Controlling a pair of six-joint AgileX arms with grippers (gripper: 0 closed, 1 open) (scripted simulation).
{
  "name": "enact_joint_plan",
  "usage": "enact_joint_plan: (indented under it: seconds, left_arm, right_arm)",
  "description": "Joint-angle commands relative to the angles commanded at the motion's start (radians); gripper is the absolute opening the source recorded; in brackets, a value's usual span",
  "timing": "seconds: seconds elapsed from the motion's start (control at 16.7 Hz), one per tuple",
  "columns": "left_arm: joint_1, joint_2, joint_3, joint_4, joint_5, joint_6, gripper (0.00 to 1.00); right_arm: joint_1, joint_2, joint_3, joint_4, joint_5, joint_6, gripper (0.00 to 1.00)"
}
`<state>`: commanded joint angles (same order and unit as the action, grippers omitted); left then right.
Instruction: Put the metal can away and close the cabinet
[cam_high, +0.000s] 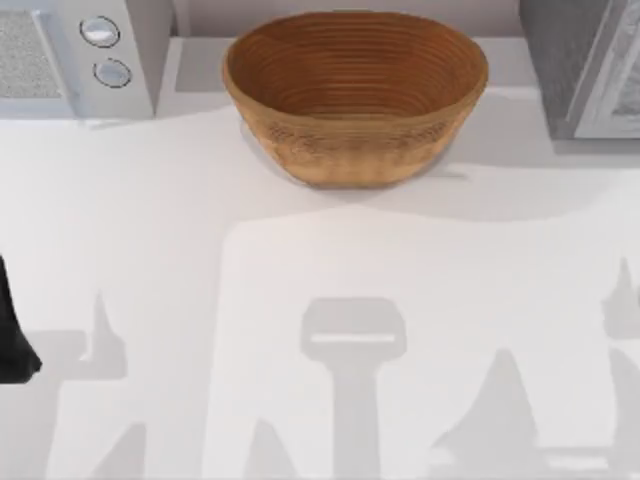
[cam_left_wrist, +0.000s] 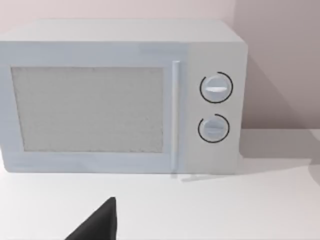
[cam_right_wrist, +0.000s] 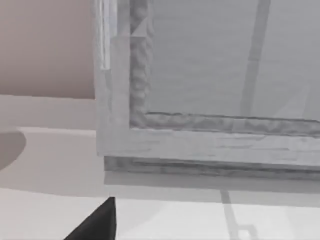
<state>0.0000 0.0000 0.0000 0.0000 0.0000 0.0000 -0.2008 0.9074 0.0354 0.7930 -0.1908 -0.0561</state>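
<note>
Landmark: the woven basket (cam_high: 355, 95), standing at the back middle of the white table (cam_high: 300, 300).
Left of the basket: a white microwave (cam_high: 80, 55) blocked the back left corner; a narrow strip of bare table lay between the two.
Right of the basket: a grey cabinet (cam_high: 585, 65) blocked the back right corner, with a gap of bare table between it and the basket.
In front of the basket: broad open tabletop, nothing standing on it, only shadows.
Far left of the basket: a dark part of the left arm (cam_high: 15, 330) stood at the table's left edge.
Behind the basket: a wall rose close behind.
</note>
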Motion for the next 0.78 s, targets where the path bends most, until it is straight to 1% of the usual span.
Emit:
enact_joint_plan:
  seconds: [0.24,0.42,0.6,0.78]
  left_arm:
    - [0.000,0.000,0.000,0.000,0.000,0.000,1.00]
    - [0.000,0.000,0.000,0.000,0.000,0.000,1.00]
    - [0.000,0.000,0.000,0.000,0.000,0.000,1.00]
    - [0.000,0.000,0.000,0.000,0.000,0.000,1.00]
  right_arm:
    - [-0.089,0.450,0.003,0.336,-0.075,-0.022,1.00]
    - [-0.146,0.729,0.004,0.551,-0.122,-0.036,1.00]
    - [-0.189,0.922,0.003,0.710,-0.158,-0.046,1.00]
    - [-0.213,1.022,0.003,0.790,-0.178,-0.051,1.00]
